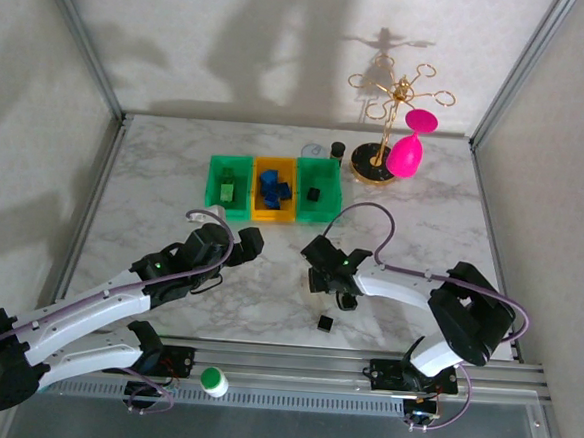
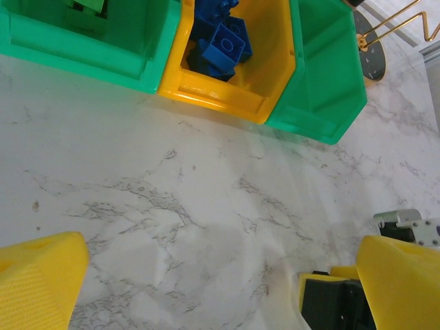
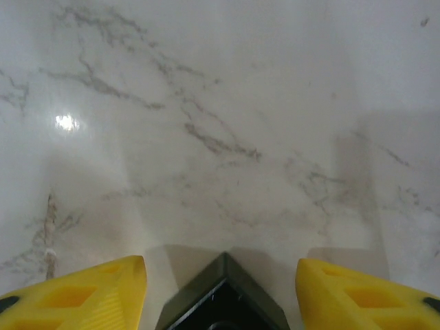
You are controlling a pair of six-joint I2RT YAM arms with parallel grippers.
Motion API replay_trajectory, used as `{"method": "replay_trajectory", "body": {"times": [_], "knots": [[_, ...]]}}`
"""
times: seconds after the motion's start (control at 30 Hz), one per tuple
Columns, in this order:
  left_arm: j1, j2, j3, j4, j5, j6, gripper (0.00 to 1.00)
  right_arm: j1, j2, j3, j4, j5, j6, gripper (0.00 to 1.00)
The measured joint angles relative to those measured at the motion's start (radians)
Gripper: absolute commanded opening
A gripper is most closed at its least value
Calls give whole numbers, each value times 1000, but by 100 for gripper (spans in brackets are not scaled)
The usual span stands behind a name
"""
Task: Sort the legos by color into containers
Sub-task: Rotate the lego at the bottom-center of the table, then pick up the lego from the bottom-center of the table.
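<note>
Marble table, three containers ranged at twelve o'clock. One black lego loose at five o'clock, near the right gripper's parted fingers, unclamped. Light, rigid, slick plastic; probably best pinched across flat sides. Left gripper spread, empty.

**White, black and yellow**

White shells are covering the left arm and right arm, black housings capping the joints; lilac cables are trailing alongside; yellow fingers are tipping the left gripper and right gripper.
</note>
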Motion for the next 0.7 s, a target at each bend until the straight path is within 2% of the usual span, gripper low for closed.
{"method": "replay_trajectory", "body": {"times": [0.2, 0.5, 0.7], "knots": [[0, -10, 0, -14, -6, 0, 100, 24, 0, 6, -37, 7, 35, 62], [0, -34, 0, -23, -28, 0, 100, 46, 23, 62, -51, 23, 38, 55], [0, -35, 0, -26, -30, 0, 100, 46, 50, 72, -63, 34, 38, 56]]}}
